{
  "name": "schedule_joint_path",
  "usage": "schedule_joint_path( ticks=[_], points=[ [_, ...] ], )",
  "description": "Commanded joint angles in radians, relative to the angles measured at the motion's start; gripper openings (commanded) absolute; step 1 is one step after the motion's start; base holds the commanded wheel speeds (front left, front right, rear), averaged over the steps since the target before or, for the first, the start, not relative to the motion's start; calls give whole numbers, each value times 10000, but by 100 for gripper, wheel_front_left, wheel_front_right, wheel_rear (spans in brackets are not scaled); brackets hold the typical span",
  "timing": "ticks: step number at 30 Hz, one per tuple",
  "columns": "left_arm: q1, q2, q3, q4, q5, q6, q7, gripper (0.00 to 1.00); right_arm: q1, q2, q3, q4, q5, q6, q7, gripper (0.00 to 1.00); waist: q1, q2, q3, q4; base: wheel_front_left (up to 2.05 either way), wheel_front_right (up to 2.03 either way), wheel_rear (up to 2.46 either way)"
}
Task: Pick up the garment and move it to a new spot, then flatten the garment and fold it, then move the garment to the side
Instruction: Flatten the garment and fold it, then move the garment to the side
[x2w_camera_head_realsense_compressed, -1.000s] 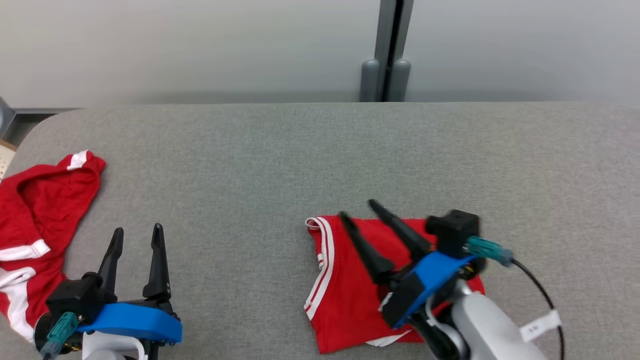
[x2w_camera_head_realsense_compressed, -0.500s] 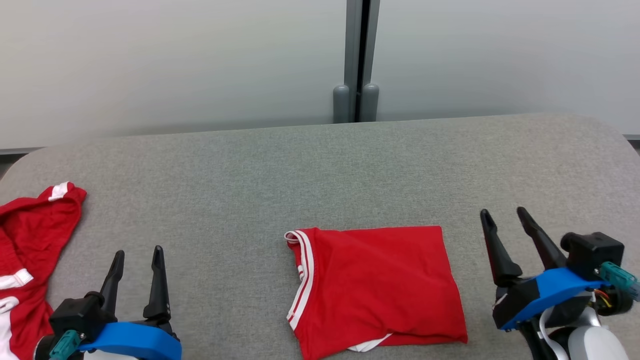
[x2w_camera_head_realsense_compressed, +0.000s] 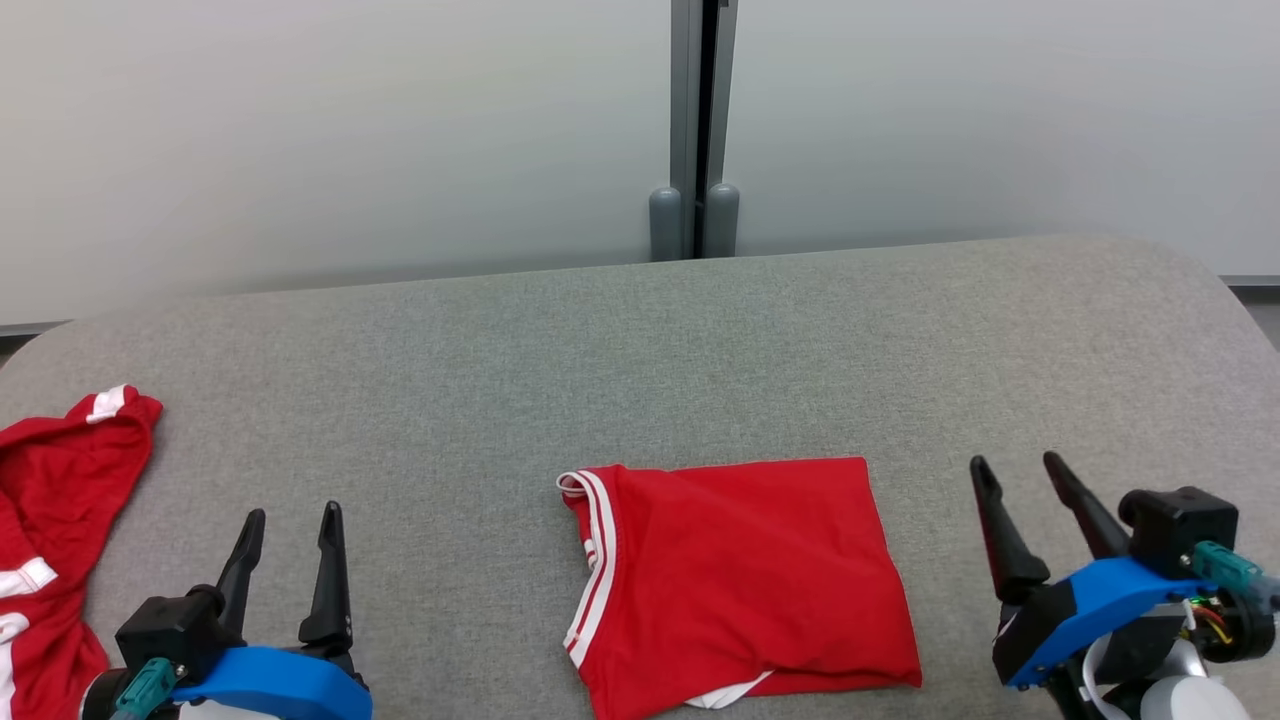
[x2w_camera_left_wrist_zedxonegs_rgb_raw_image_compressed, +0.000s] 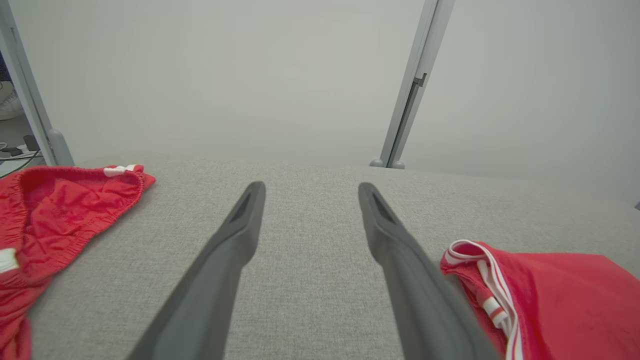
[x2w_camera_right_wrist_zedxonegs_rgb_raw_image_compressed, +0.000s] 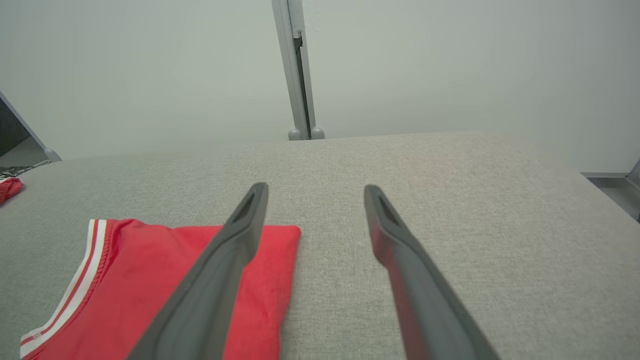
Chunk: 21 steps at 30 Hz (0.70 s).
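Head view puts the grey table (x2w_camera_head_realsense_compressed: 640, 340) across the whole frame. The folded garment (x2w_camera_head_realsense_compressed: 740, 580) lies flat on it near the front edge, between the two grippers and touching neither. It is a red rectangle with white stripes (x2w_camera_head_realsense_compressed: 598, 545) down its left edge and a sliver of white showing at the bottom. A crumpled red cloth (x2w_camera_head_realsense_compressed: 60, 500) sits at the table's far left, well apart from it.

The garment looks thin, soft and light, with no stiffness of its own. Its layers would likely slide over one another, so a pinch on the top layer alone, or on one corner, could open the fold. The safer hold is probably through all layers at both short edges, the striped left one and the plain right one. Lifting seems better than dragging, since the woven tabletop looks likely to catch and rumple the fabric.

The left gripper (x2w_camera_head_realsense_compressed: 293, 511) is at the lower left over bare table, fingers pointing up the view, spread wide and empty. The right gripper (x2w_camera_head_realsense_compressed: 1015, 460) is at the lower right, just beside the garment's right edge and leaning slightly left, also spread wide and holding nothing. In the right wrist view one of its fingers crosses in front of the garment's corner and the other lies over bare table.
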Motion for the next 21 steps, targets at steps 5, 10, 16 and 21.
schedule_joint_path(
  ticks=[5, 10, 16, 21],
  points=[
    [14, 112, -26, 4, -8, 115, 105, 100, 212, -22, 30, 186, 77, 5, -75, 100, 1, 0, -73, -8, 0, 0, 0],
    [64, 137, -39, -22, -50, 134, 137, 100, 217, -17, -51, 313, 162, 5, -88, 100, 1, 0, -113, 8, 0, 0, 0],
    [103, 159, -53, -72, -142, 154, 153, 100, 137, -9, -86, 369, 164, 5, -46, 100, 1, 0, -109, 20, 0, 0, 0],
    [109, 189, -72, -106, -147, 185, 155, 100, 101, -5, -49, 383, 199, 5, 11, 100, 1, 0, -93, 56, 0, 0, 0]
  ],
)
